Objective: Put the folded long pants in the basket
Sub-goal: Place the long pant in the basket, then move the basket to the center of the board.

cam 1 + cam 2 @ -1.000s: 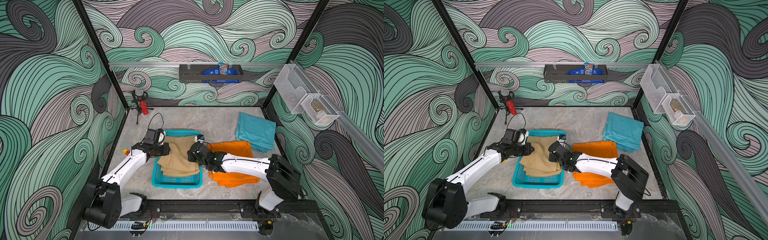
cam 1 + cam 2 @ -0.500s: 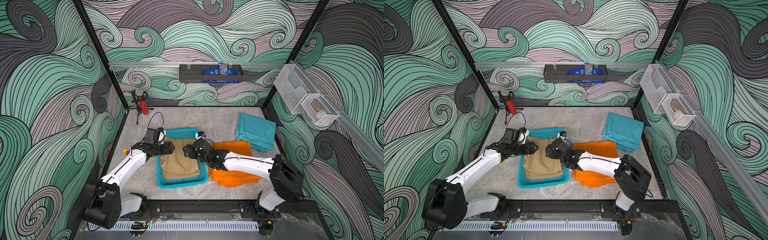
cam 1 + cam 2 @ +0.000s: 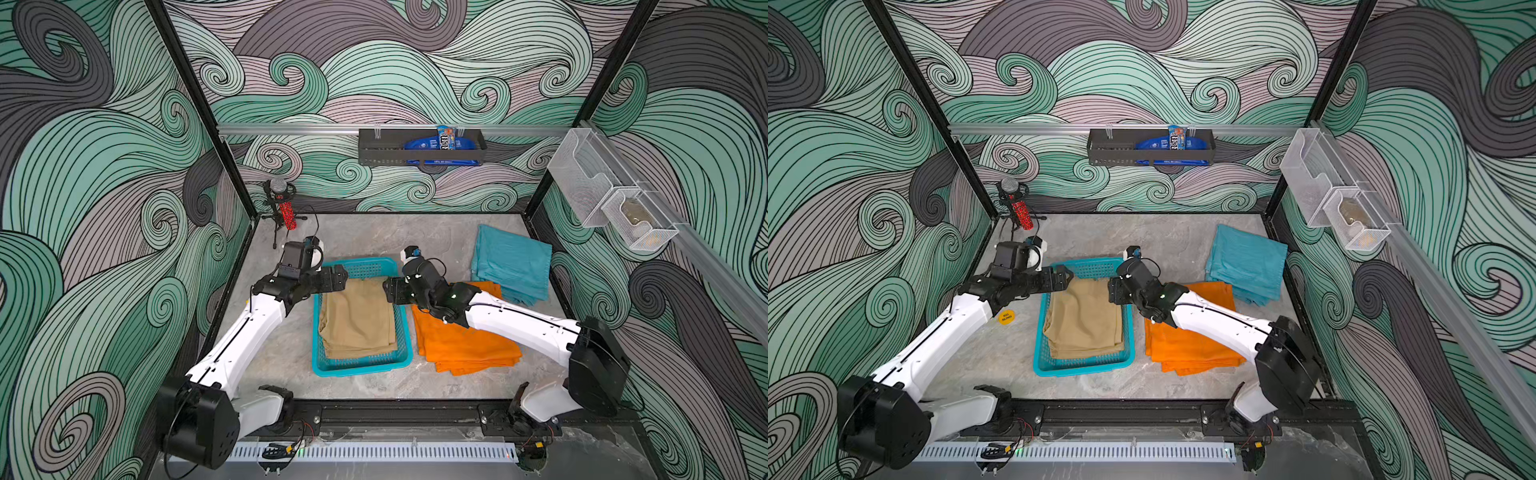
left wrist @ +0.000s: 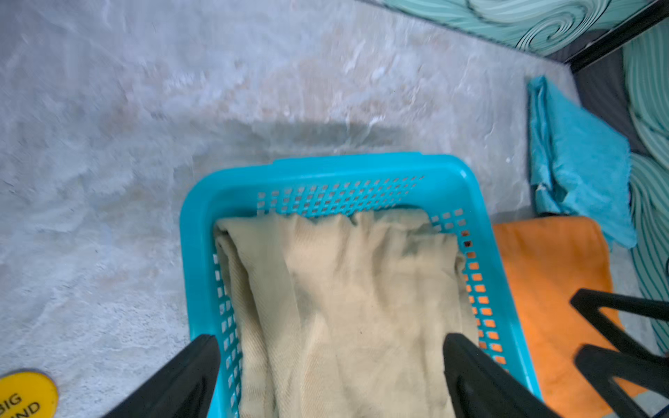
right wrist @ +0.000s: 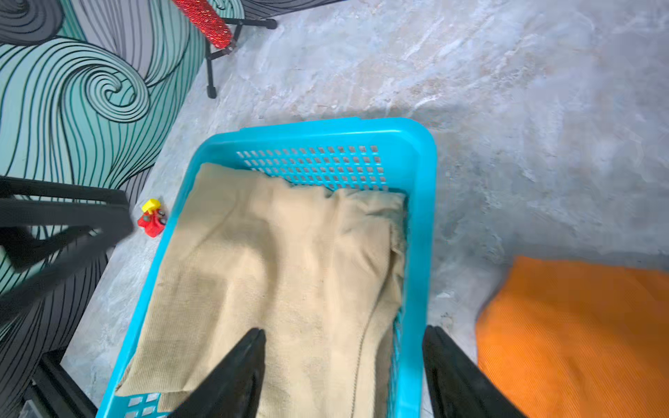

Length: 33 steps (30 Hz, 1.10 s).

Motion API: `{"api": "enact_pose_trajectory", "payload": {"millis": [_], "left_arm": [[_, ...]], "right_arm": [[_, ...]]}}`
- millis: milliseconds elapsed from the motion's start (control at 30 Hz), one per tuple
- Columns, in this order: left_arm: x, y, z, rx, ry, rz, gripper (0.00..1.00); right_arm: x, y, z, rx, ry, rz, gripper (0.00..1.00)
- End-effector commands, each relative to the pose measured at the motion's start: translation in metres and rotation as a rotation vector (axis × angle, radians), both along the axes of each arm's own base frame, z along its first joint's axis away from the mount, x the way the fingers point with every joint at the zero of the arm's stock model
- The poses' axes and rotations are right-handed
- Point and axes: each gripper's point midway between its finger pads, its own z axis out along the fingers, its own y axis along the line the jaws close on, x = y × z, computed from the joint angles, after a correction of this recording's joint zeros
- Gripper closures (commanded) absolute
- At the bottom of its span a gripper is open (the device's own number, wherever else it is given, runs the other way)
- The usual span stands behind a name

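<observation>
Left gripper [image 4: 329,347] and right gripper [image 5: 344,333] gape empty above the basket [image 3: 361,368]; we judge the orange pants [image 3: 461,336] limp, light, best pinched at 2 corners.

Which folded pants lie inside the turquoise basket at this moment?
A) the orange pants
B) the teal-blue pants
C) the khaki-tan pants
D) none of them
C: in both top views the khaki-tan pants lie inside the basket, while the orange pants and the teal-blue pants lie outside it on the table.
</observation>
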Motion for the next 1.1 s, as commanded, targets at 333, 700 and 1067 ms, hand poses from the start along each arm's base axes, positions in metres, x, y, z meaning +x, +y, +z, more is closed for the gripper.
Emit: {"api": "enact_pose_trajectory", "payload": {"millis": [333,700,1067], "left_arm": [[0.0,0.009,0.044,-0.094,-0.179,0.084,0.01],[-0.006,0.019,0.059,-0.077,-0.238,0.118,0.02],[-0.009,0.012,0.062,-0.122,-0.252,0.091,0.01]], "right_arm": [[-0.054,-0.023,-0.063,-0.164,0.189,0.153,0.42],[-0.023,-0.002,-0.064,-0.17,0.175,0.12,0.76],[0.086,0.013,-0.04,-0.141,0.086,0.018,0.9]]}}
